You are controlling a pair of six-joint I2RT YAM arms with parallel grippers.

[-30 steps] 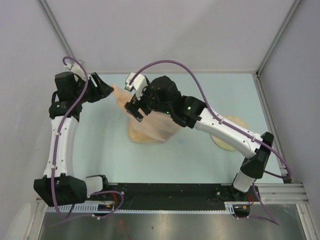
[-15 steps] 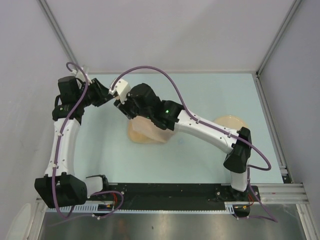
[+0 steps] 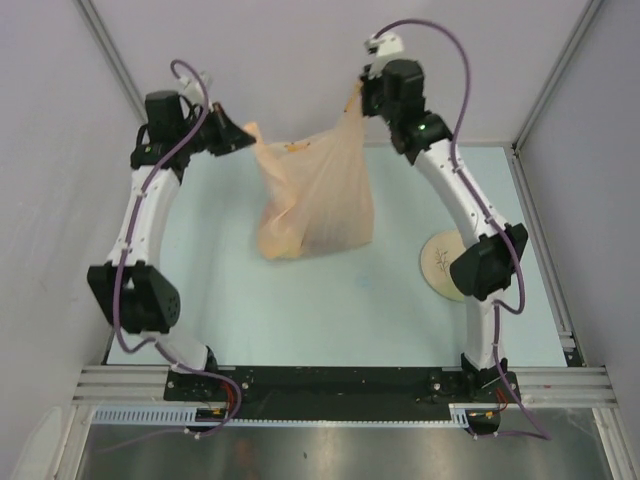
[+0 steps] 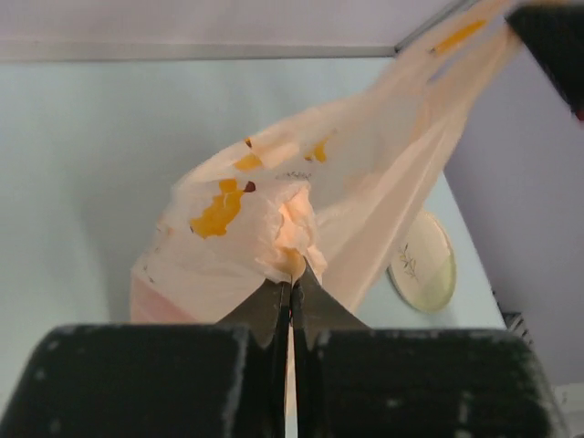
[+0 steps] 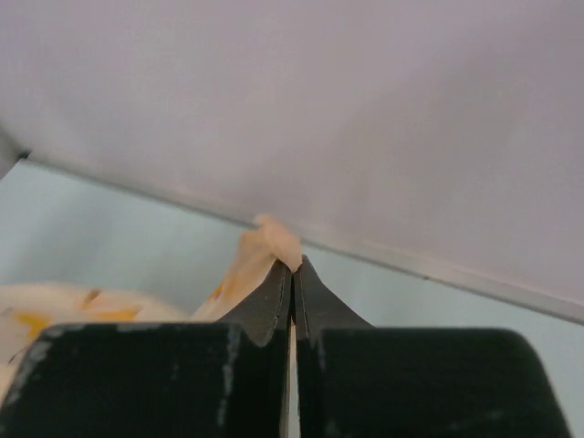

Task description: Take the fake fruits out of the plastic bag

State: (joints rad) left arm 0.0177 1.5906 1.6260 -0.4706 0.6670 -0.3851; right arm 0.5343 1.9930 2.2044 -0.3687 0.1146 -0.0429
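Observation:
The plastic bag [image 3: 315, 200], pale orange and crinkly, hangs stretched between both arms above the table. My left gripper [image 3: 248, 135] is shut on a bunched piece of the bag's left top corner; the left wrist view shows that gripper [image 4: 293, 274] pinching the film, with the bag [image 4: 365, 173] sloping away to the upper right. My right gripper [image 3: 358, 95] is shut on the bag's right handle, held higher near the back wall. The right wrist view shows this gripper [image 5: 293, 265] nipping a strip of the bag [image 5: 246, 265]. The fake fruits are hidden inside the bag.
A round cream plate [image 3: 445, 265] with a leaf sprig lies on the table at the right, beside the right arm; it also shows in the left wrist view as the plate [image 4: 422, 263]. Grey walls enclose the table at the back and sides.
Both grippers have shut on the bag. The arms have risen and spread apart, lifting the bag off the table and stretching it between them.

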